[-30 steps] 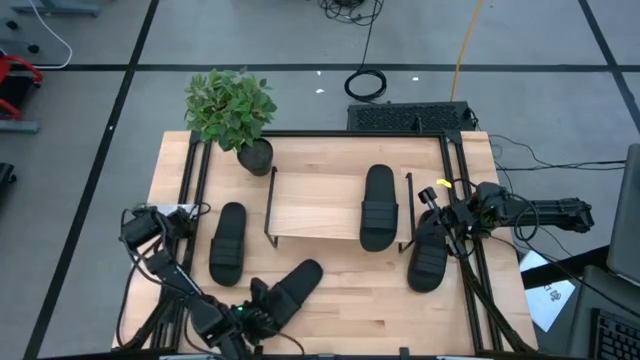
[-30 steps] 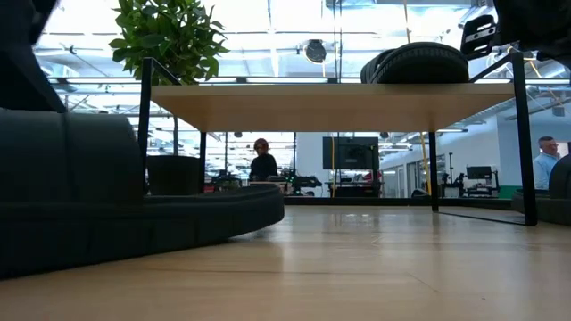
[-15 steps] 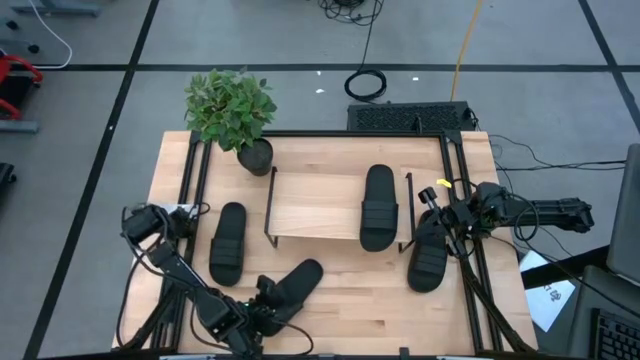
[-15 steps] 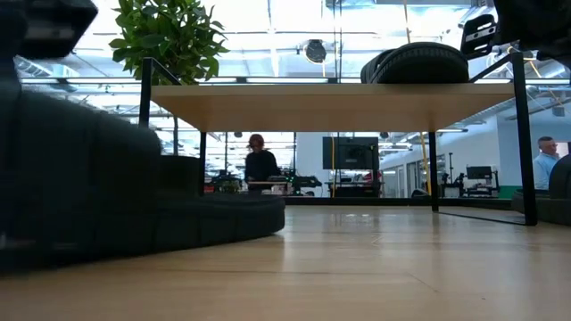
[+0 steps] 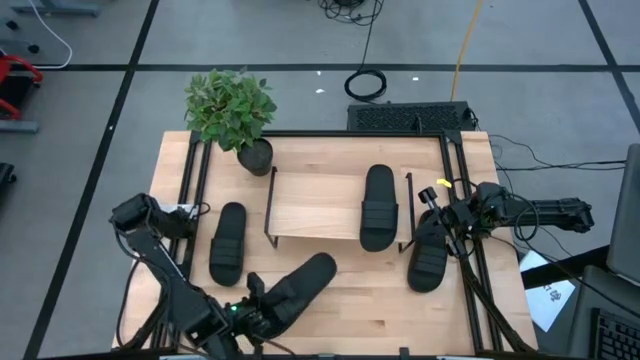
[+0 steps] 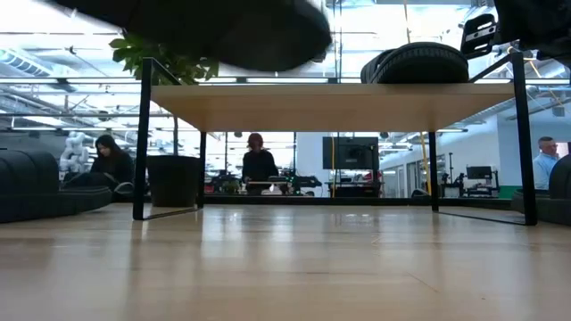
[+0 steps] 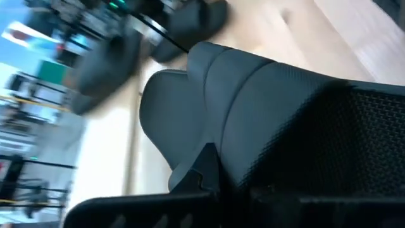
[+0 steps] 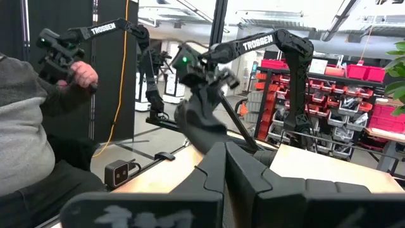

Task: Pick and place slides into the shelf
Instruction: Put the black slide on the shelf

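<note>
My left gripper (image 5: 256, 303) is shut on a black slide (image 5: 297, 288) and holds it above the table's near edge; it shows at the top of the low view as the lifted slide (image 6: 223, 27). One slide (image 5: 378, 206) lies sole-down on the wooden shelf (image 5: 318, 208). Two more lie on the table: a left slide (image 5: 228, 243) beside the shelf and a right slide (image 5: 428, 252). My right gripper (image 8: 224, 166) is shut on nothing, parked at the table's right edge beside the right slide. My left gripper holds the slide by its near end, beside the wide strap (image 7: 253, 120). One dark finger (image 7: 204, 170) shows against the slide's side; the other is hidden by the slide. The fingers come from the near side, slanting down. The slide is lifted clear, its far end toward the shelf.
A potted plant (image 5: 240, 115) stands at the table's far left corner, by the shelf's left legs (image 6: 141, 143). A keyboard (image 5: 410, 117) lies beyond the far edge. People sit and stand in the room behind. Bare table (image 6: 294, 259) lies in front of the shelf.
My left gripper has gone up from the table with the slide. The slide, which lay on the table by the near edge, now hangs clear of it, and in the low view it has risen to the top of the picture.
</note>
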Robot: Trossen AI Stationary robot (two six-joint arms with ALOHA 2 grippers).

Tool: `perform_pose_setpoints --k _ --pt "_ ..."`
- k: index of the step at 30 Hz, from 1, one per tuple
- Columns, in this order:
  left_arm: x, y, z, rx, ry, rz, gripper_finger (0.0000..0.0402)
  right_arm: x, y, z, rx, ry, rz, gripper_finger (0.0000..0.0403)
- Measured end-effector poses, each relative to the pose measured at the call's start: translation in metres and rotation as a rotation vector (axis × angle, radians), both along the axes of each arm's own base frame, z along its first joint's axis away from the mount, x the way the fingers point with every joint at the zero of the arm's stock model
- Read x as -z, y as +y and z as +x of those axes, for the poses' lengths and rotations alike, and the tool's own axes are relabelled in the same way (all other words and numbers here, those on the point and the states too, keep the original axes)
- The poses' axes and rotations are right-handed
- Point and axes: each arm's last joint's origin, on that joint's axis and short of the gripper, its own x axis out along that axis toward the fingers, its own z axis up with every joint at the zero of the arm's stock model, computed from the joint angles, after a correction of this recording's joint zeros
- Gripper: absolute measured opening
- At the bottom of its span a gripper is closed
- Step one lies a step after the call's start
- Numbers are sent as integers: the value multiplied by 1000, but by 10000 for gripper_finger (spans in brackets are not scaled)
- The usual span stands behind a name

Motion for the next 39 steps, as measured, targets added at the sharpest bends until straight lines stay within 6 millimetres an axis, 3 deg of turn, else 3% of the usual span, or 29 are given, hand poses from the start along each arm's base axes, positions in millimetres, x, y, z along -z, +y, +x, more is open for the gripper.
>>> perform_pose_setpoints --k 7,16,25,35,39 --pt "-45 17 31 -150 -184 118 3 -2 0 0 0 -20 0 0" --pt "-80 88 96 -380 -262 17 2 -7 0 -1 0 -74 -1 0" --pt "-79 150 130 -521 -259 -45 2 -7 0 -1 -6 -54 34 0" --pt "-51 164 154 -546 -165 1 1 -7 0 -1 -5 -49 46 0" --pt "-55 162 161 -556 -91 61 1 -6 0 -1 -4 -44 47 0"
